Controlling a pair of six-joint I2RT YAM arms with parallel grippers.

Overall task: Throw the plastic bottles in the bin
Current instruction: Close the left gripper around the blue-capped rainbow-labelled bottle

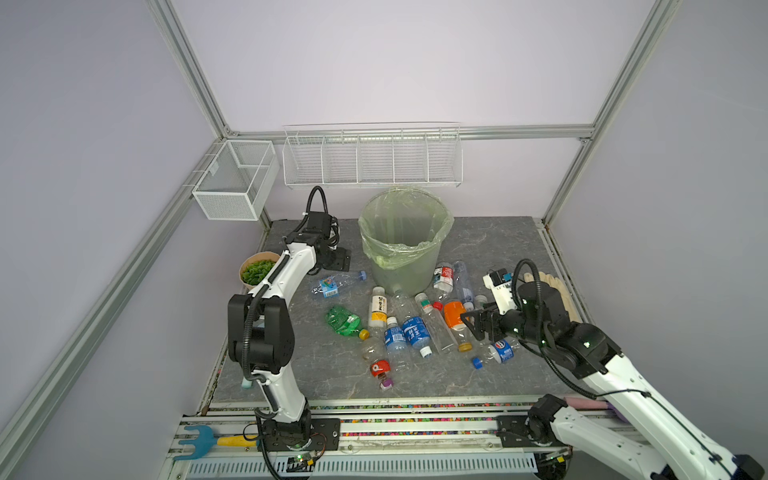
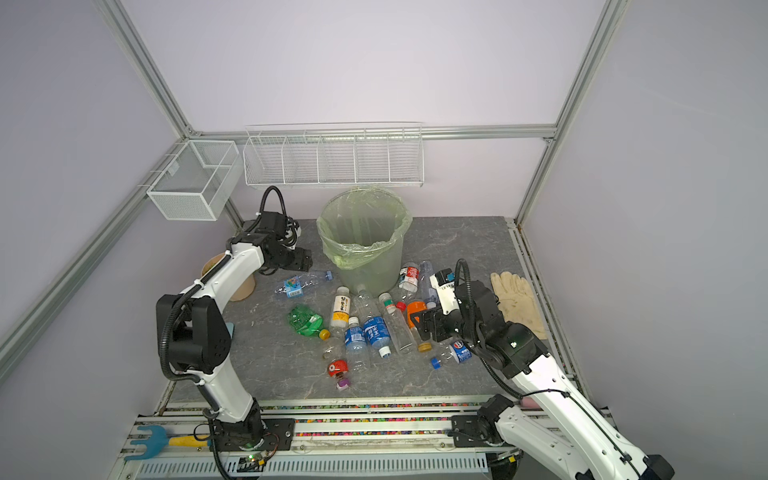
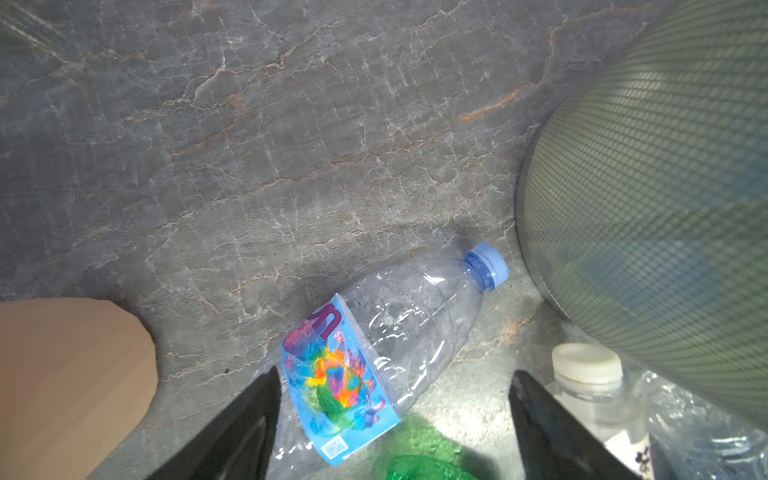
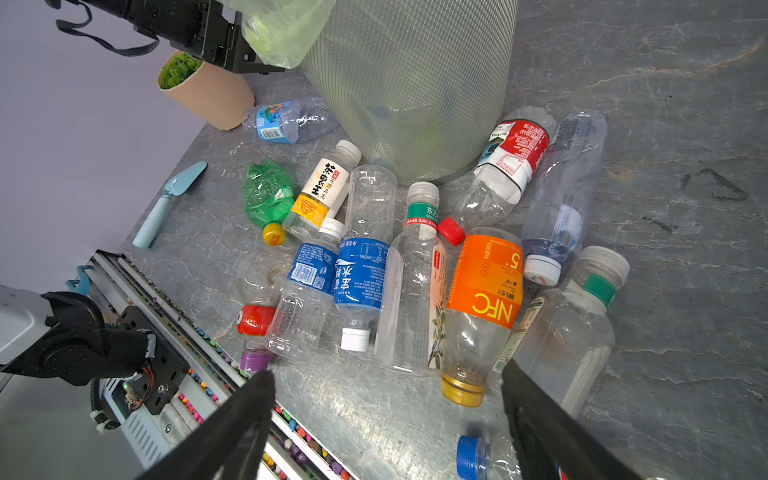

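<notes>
Both grippers gape empty: the left gripper (image 1: 340, 259) over a crumpled clear plastic bottle (image 1: 336, 284) with a blue multicoloured label at 8 o'clock of the translucent grey-green bin (image 1: 405, 270), the right gripper (image 1: 473, 322) by an orange-labelled bottle (image 1: 455, 318) in the heap of plastic bottles (image 1: 415, 328) at the bin's 6 o'clock. Packed round bottles may roll or squirt from a pinch; a low swing could snag the pale green liner (image 1: 374, 245). Bare grey desk (image 1: 316, 374) lies at the heap's 6 o'clock; a tan plant pot (image 1: 243, 271) crowds 9 o'clock.

"nfc" and "5" on the orange-label bottle (image 4: 486, 286), "茶裏王" on the yellow-white-label bottle (image 4: 320, 191)
</notes>
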